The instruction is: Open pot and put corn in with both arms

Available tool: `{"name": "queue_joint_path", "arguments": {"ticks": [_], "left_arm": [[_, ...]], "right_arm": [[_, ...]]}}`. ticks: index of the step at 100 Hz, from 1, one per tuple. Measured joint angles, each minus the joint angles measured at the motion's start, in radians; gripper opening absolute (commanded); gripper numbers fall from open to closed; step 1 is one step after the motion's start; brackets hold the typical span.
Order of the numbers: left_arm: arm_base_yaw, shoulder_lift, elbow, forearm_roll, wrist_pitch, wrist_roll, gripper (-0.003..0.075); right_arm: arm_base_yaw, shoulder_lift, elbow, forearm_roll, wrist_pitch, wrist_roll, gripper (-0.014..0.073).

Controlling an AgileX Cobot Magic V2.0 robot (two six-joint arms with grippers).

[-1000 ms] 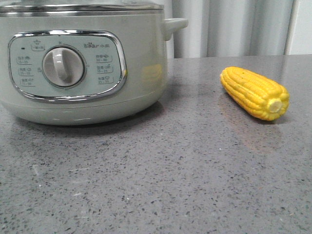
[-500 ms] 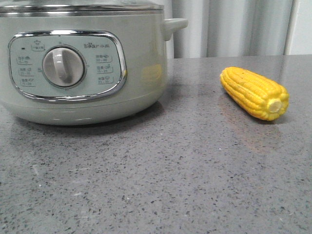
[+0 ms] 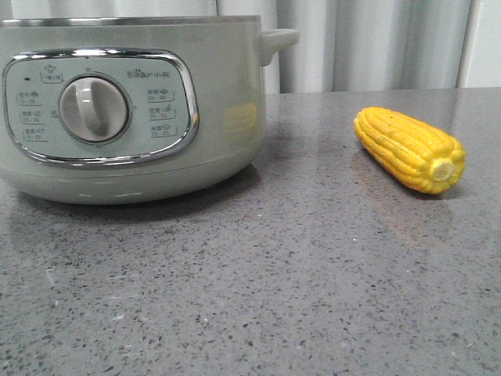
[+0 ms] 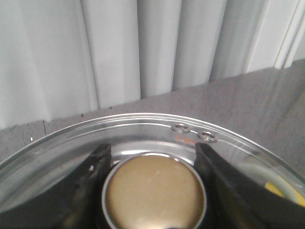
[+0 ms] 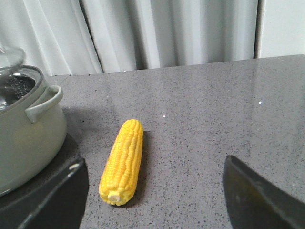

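The pale green pot [image 3: 133,110] stands at the left of the grey counter, its steel rim bare in the front view. My left gripper [image 4: 152,151] is shut on the bronze knob [image 4: 153,191] of the glass lid [image 4: 143,125] and holds the lid. The lid's edge [image 5: 10,53] shows above the pot [image 5: 24,138] in the right wrist view. The yellow corn [image 3: 411,149] lies on the counter to the right of the pot. My right gripper [image 5: 155,164] is open and empty, with the corn [image 5: 123,162] just beyond it, nearer one finger. Neither gripper shows in the front view.
The grey speckled counter [image 3: 258,282] stretches in front of the pot and the corn. A white pleated curtain [image 3: 376,43] hangs behind the counter's back edge. The pot's small side handle [image 3: 278,39] sticks out toward the corn.
The glass lid that sat on the pot's rim has risen out of the front view. The pot has shifted slightly to the left. The corn has not moved.
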Motion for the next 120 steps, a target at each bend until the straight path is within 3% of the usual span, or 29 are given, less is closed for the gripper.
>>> {"name": "queue_joint_path", "arguments": {"ticks": [12, 26, 53, 66, 97, 120], "left_arm": [[0.028, -0.102, -0.006, 0.002, 0.000, 0.000, 0.0071], [0.130, -0.219, -0.008, 0.004, 0.022, 0.000, 0.0071], [0.517, -0.407, 0.020, 0.031, 0.170, 0.006, 0.0071], [0.683, -0.465, 0.107, 0.038, 0.157, 0.008, 0.0071], [0.821, -0.476, 0.360, 0.034, 0.018, 0.008, 0.0071], [0.838, -0.400, 0.462, -0.043, 0.008, 0.008, 0.0073]], "right_arm": [[0.000, 0.000, 0.000, 0.000, -0.008, 0.000, 0.0504], [0.000, 0.000, 0.000, 0.000, -0.010, 0.000, 0.0504], [0.000, 0.000, 0.000, 0.000, -0.014, 0.000, 0.0504], [0.000, 0.000, 0.000, 0.000, -0.021, 0.000, 0.0504], [0.000, 0.000, 0.000, 0.000, -0.025, 0.000, 0.0504], [0.000, 0.000, 0.000, 0.000, -0.031, 0.000, 0.0504]]}}
